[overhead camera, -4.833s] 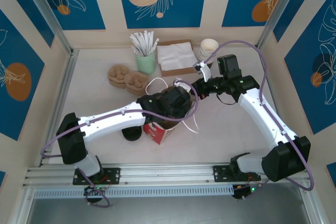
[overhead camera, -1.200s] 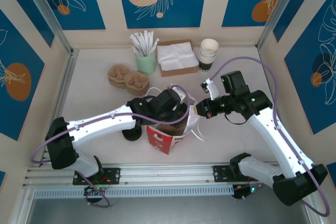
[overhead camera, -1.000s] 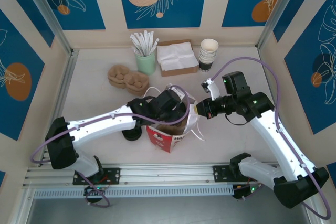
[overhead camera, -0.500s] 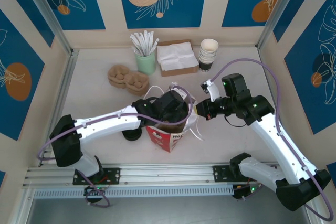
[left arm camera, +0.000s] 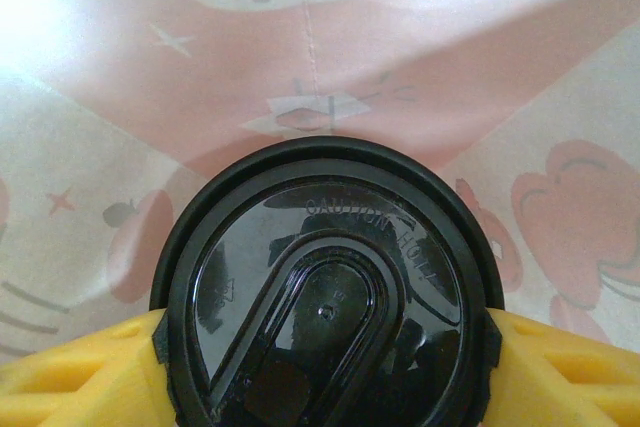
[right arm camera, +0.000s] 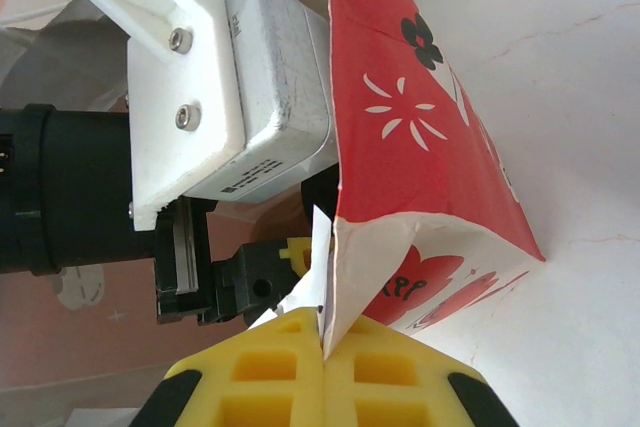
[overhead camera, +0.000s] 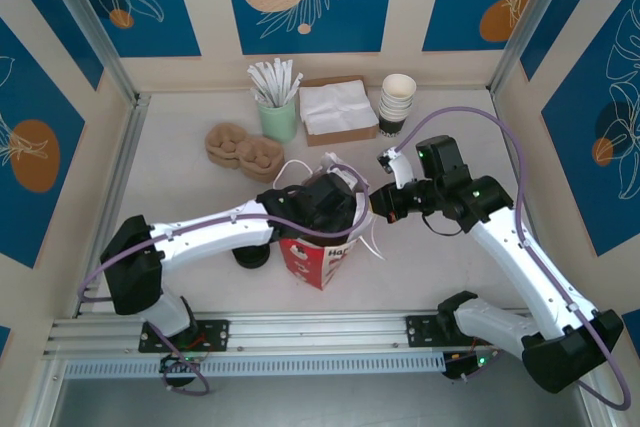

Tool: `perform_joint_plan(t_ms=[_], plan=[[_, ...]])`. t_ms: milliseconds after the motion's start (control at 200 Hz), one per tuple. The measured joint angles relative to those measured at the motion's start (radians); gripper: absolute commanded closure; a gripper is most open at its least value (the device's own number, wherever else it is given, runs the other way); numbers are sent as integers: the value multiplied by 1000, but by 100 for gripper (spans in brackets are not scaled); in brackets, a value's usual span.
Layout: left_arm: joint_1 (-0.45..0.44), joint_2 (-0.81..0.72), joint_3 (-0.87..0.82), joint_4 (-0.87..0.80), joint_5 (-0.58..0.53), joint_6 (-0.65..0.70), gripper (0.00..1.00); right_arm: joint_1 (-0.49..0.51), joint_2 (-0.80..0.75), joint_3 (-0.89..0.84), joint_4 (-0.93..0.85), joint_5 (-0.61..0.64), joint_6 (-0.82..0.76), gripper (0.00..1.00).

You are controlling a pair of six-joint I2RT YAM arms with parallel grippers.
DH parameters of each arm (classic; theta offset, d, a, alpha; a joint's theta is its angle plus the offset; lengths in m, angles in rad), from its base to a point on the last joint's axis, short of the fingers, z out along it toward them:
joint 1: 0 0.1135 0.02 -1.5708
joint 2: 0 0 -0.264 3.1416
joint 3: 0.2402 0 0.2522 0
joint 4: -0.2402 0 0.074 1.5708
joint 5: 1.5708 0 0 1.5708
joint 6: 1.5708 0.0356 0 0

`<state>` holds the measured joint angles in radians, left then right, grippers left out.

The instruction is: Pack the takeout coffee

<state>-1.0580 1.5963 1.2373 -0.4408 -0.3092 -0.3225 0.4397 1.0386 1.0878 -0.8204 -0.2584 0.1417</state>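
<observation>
"CAUTION HOT" was embossed in an arc on takeout coffee [left arm camera: 325, 247] lid, on the side away from left gripper [left arm camera: 320, 372]. Red bag [right arm camera: 420, 147] showed "PP" just above right gripper [right arm camera: 325, 352]. Top cam: "HA…" on bag side, rest hidden. Sticker print on the silver module was too small to read.

Can't squeeze much into the red bag [overhead camera: 318, 259] with the left gripper [left arm camera: 325, 372] and cup [left arm camera: 325, 247] plugging its mouth and the right gripper [right arm camera: 325, 352] pinching the rim. Plenty of bare table [overhead camera: 420, 269] to its right though.
</observation>
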Motion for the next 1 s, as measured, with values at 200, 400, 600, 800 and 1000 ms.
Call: perform_joint_plan(t_ms=[200, 400, 600, 800, 1000], plan=[[13, 18, 0, 0, 18, -18, 31, 0, 13, 0, 5, 1, -6, 94], [31, 19, -1, -1, 33, -43, 31, 0, 13, 0, 7, 5, -6, 94], [43, 29, 0, 0, 55, -60, 32, 0, 15, -2, 17, 9, -10, 95], [45, 47, 9, -1, 55, -61, 32, 0, 14, -8, 26, 12, -10, 95], [51, 75, 31, -1, 58, -64, 33, 0, 14, -15, 41, 21, -10, 95]])
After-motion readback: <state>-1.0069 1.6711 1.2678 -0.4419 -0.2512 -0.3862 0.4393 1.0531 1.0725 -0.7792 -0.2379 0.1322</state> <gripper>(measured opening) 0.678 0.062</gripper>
